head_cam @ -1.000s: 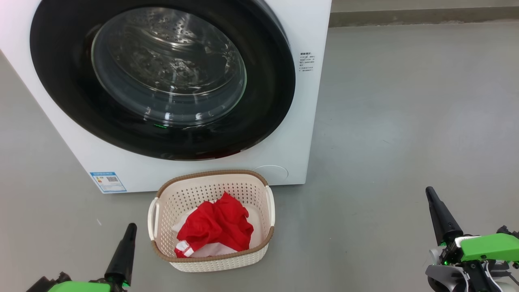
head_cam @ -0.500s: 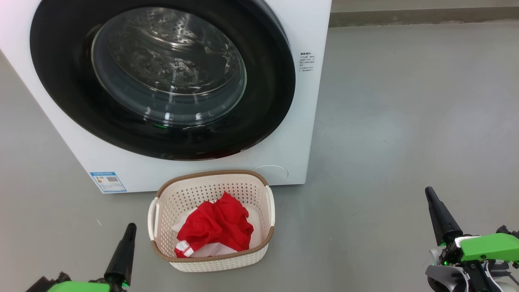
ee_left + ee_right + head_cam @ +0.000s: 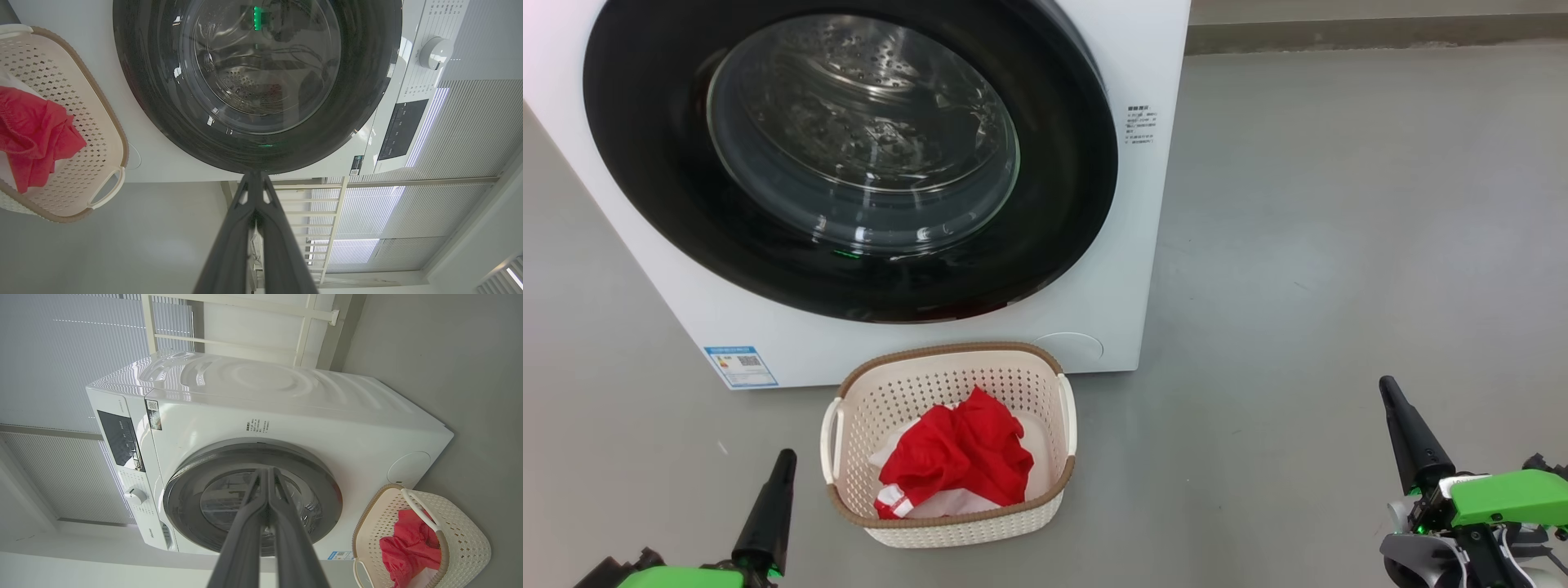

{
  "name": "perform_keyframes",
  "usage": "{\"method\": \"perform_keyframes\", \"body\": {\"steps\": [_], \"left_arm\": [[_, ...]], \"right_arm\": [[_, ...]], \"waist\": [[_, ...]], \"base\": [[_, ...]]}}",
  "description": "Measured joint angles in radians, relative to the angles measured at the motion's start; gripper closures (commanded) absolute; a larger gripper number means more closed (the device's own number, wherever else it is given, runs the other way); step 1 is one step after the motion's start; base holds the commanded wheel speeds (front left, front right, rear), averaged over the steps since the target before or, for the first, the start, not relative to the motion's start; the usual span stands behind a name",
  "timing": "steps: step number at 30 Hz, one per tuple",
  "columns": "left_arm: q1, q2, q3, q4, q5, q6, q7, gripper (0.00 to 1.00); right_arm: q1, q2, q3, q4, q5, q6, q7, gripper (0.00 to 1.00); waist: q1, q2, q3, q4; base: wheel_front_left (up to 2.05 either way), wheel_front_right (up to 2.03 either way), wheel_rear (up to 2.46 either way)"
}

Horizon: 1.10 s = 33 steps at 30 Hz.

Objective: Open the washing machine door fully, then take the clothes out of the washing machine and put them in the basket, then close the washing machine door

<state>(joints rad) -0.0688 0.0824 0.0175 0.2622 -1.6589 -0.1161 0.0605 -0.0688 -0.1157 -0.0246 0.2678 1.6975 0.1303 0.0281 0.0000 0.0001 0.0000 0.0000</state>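
Looks abt done: washing machine door (image 3: 862,139) shut on washing machine (image 3: 1131,245), clothes (image 3: 956,457) in basket (image 3: 947,349), floor just in front. Left hand (image 3: 784,467) & right hand (image 3: 1390,394) pinched closed, empty, near corners. Prob nothing left.

Grey floor (image 3: 1298,245), smooth w/ faint sheen, runs back to a darker strip (image 3: 1372,33) along the far edge, top of head view. Washing machine (image 3: 1127,286) stands on it, white body, front twd cam, filling upper left. Basket (image 3: 964,527) sits on the floor right in front of the machine's lower front, approx centred under it; touching or not, can't tell. Small pale speck (image 3: 721,447) on the floor left of basket, nr the machine's bottom corner.
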Motion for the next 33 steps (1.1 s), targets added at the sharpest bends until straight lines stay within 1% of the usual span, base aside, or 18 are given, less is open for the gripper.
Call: {"method": "perform_keyframes", "body": {"steps": [33], "left_arm": [[0.000,-0.002,0.007,0.000,0.002,0.000,0.004,1.00]], "right_arm": [[0.000,0.003,-0.008,0.001,-0.003,0.000,0.003,1.00]], "waist": [[0.0000,0.0000,0.000,0.000]], "base": [[0.00,0.00,0.00]]}}
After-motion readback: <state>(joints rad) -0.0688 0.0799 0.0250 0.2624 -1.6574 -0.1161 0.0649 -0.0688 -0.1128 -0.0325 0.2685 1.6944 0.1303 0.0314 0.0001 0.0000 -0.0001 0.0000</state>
